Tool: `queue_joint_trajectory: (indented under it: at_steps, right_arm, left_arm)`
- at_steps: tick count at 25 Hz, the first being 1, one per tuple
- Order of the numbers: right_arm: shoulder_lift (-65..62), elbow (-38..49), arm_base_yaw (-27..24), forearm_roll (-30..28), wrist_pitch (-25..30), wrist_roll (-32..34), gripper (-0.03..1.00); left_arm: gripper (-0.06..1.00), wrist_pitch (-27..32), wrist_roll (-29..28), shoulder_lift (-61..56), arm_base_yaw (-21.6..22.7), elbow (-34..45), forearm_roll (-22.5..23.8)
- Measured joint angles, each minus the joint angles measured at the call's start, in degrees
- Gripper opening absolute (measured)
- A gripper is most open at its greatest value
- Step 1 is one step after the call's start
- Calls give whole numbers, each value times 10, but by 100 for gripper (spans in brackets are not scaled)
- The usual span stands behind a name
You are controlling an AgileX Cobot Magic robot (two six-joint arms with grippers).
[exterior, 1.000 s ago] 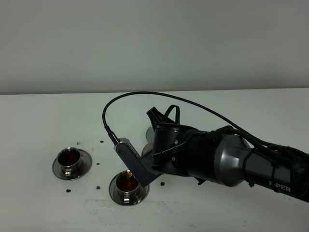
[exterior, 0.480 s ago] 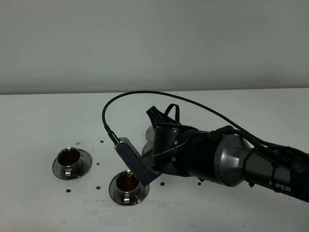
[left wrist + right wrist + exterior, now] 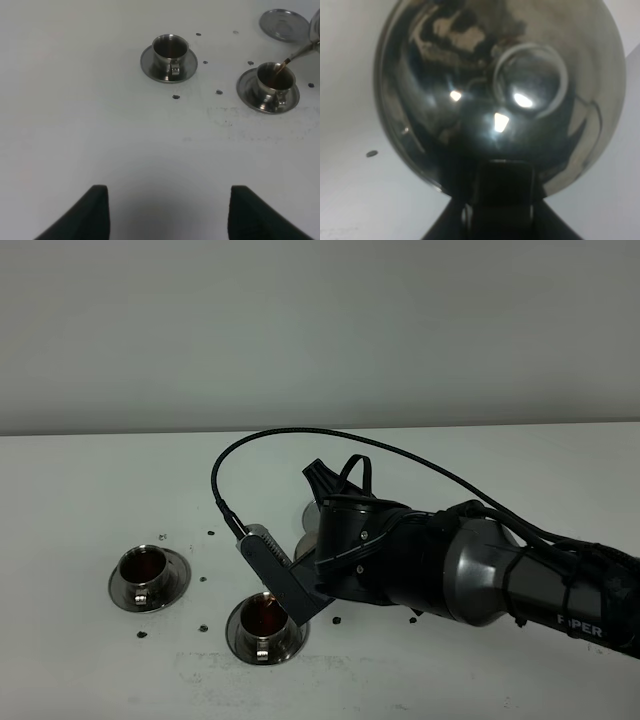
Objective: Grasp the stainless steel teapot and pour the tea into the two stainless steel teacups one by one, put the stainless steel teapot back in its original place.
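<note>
The stainless steel teapot (image 3: 500, 95) fills the right wrist view, its mirror body tilted, with my right gripper (image 3: 499, 202) shut on its handle. In the left wrist view its thin spout (image 3: 298, 51) runs a brown stream of tea into the near teacup (image 3: 274, 80) on its saucer. From above, that teacup (image 3: 265, 623) sits just under my right arm (image 3: 450, 570), which hides most of the teapot. The other teacup (image 3: 147, 572) stands to the left and holds tea. The flat steel disc (image 3: 284, 24) lies bare. My left gripper (image 3: 170, 215) hangs open over bare table.
Small dark specks (image 3: 205, 625) are scattered on the white table (image 3: 80, 490) around the cups. A black cable (image 3: 260, 445) arches above the right arm. A grey wall backs the table.
The right arm and the teapot have edged up very slightly. The cups and the left gripper have not moved.
</note>
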Motion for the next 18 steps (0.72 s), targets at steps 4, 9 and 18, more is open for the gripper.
queue_joint_trajectory:
  at_steps: [4,9,18]
  right_arm:
    - [0,0,0,1,0,0,20]
    - [0,0,0,18,3,4,20]
    - [0,0,0,52,12,48,20]
  left_arm:
    - [57,0,0,0,0,0,0]
    - [57,0,0,0,0,0,0]
    - [57,0,0,0,0,0,0]
